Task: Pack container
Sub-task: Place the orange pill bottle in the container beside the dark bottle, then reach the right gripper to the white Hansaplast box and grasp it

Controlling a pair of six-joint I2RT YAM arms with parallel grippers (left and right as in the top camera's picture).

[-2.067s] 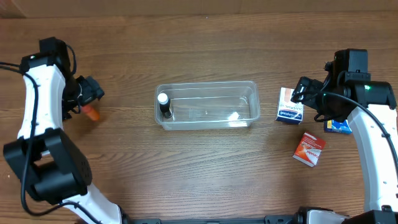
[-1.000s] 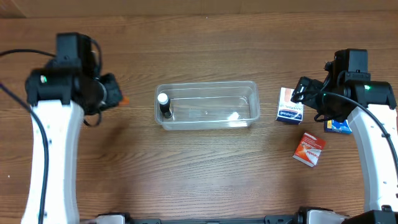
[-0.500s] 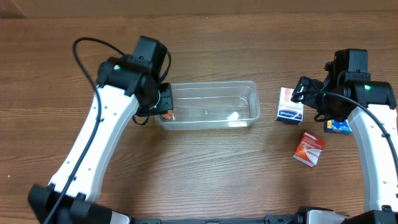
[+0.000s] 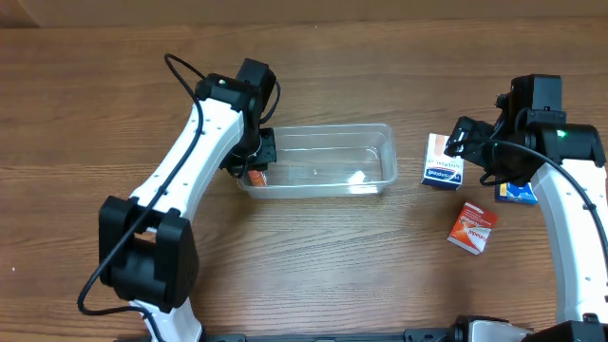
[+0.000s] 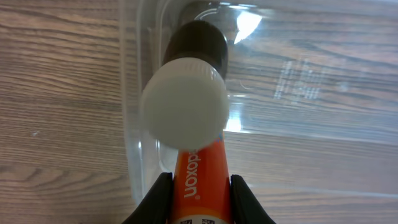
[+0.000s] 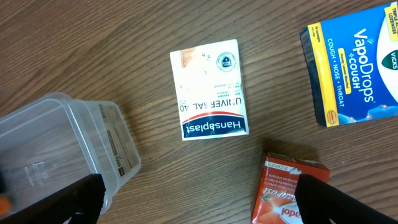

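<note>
moved since 2.1 s ago: left arm [image 4: 190, 161] swung in from the table's far left. left pincer [image 4: 255, 172] is now over the container's left end. right arm [image 4: 570, 190] and the boxes are unchanged.

1. table [image 4: 313, 275]: wood grain, carries all items.
2. container [image 4: 328, 128]: clear tub, mid table, long side running l-to-r, between the two arms.
   - handling (judged): light, thin-walled, prob. flexes if squeezed, slick.
   - likely skids on the table if nudged.
   - best hold: rim or a short end wall, not the long sides.
3. vapodrops box [image 6: 351, 62]: blue, flat on table, right of the tub, well apart from it.
4. hansaplast box [image 6: 211, 90]: white, flat, near the tub's right end, not touching.
5. red box [image 4: 473, 228]: flat, nearer the front edge, apart from the others.
6. orange tube [image 5: 199, 180]: white cap.
   - clenched between the left pincer's fingers, cap end pointing up over the tub's left end wall.
   - not yet let go.
7. dark round item [image 5: 196, 40]: inside the tub, just beyond the tube; prob. a small bottle, can't tell for sure.

right pincer [image 6: 199, 205]: fingers spread, nothing between them, hanging above the boxes.
</note>
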